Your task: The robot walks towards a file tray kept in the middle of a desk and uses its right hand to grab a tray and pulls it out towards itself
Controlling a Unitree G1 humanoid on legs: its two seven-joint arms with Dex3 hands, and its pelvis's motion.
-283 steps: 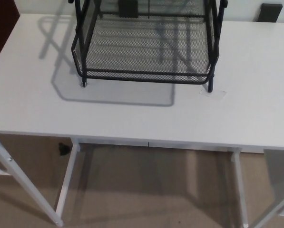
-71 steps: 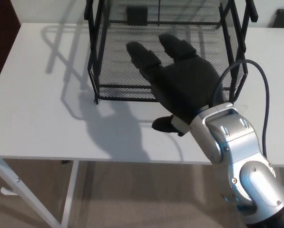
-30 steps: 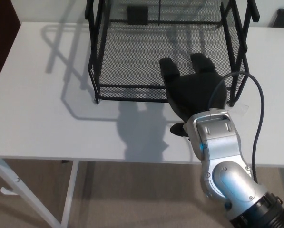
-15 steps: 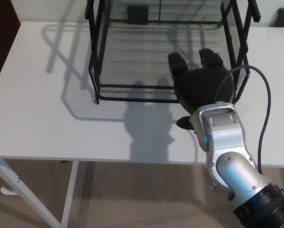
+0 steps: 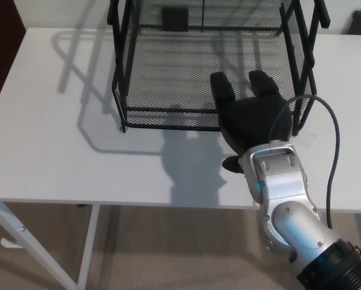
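Beige carpet (image 5: 168, 254) lay under the white bench (image 5: 53, 151), with white legs (image 5: 86, 248) below its near edge. Over that edge, the right robot hand (image 5: 248, 118) reached with fingers (image 5: 221, 87) spread apart, holding nothing, above the front rim of the black mesh file tray (image 5: 168, 66) standing mid-bench. Shadows fell leftward.

The top edge of the picture cuts off the file tray (image 5: 168, 66), so its upper tiers and the tops of its black posts go unseen. The right robot hand (image 5: 250, 118) covers the tray's front rail near the right front post, and whether its fingers (image 5: 222, 87) touch the mesh cannot be told. Its thumb is mostly hidden under the palm. The bench (image 5: 53, 151) runs out past both side edges. Behind the tray, a small dark object (image 5: 175, 18) is too unclear to identify
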